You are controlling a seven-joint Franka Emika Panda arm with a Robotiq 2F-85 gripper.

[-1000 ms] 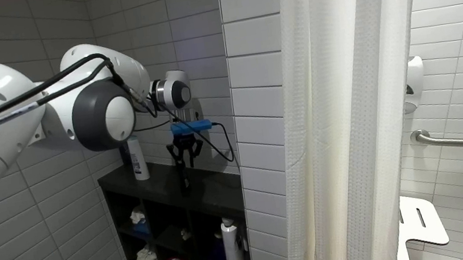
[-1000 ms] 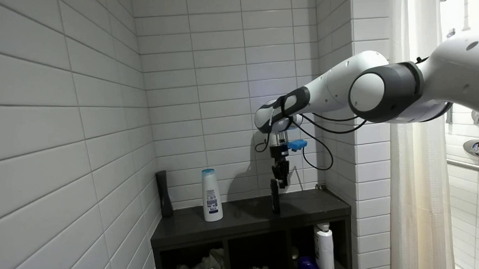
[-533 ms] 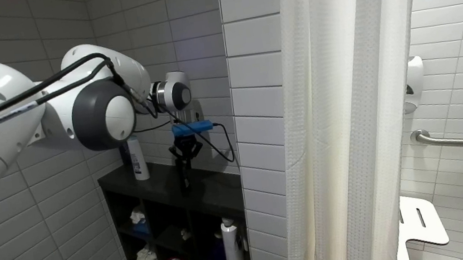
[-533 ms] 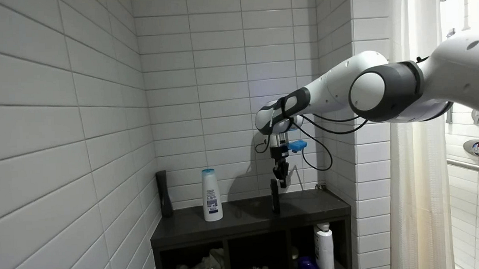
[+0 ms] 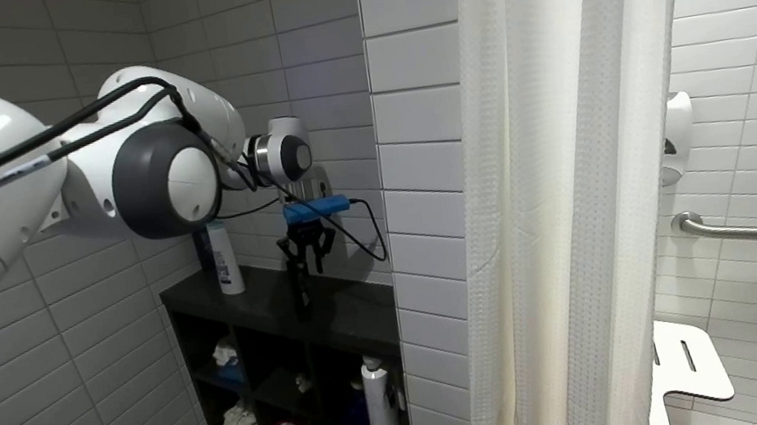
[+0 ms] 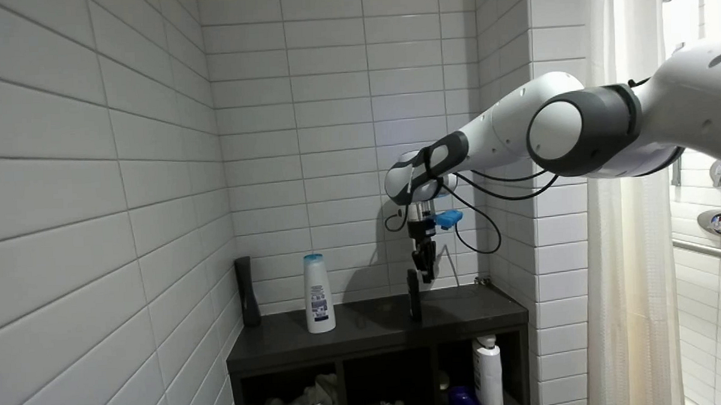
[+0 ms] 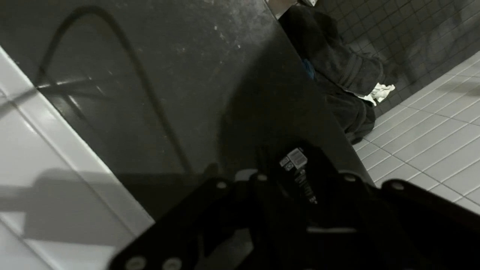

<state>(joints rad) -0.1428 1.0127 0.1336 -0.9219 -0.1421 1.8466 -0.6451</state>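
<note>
So I've got my claw (image 5: 309,268) spread partway right by a printed black bottle (image 6: 413,296) (can't tell if they touch) that's standing upright on top of the dark cubby shelf (image 6: 368,331), with a blue-capped white bottle (image 6: 320,297) well apart from it.

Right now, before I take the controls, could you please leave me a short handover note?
Gripper: open, its fingers apart, with no grip showing.
Things: the black bottle stands upright on the shelf, and the blue-capped bottle stands on the same top, apart from it.
Done: the fingers hang low, close by the black bottle's upper end; whether they touch it, I cannot tell.
Left: probably opening wider and rising clear of the black bottle.
</note>
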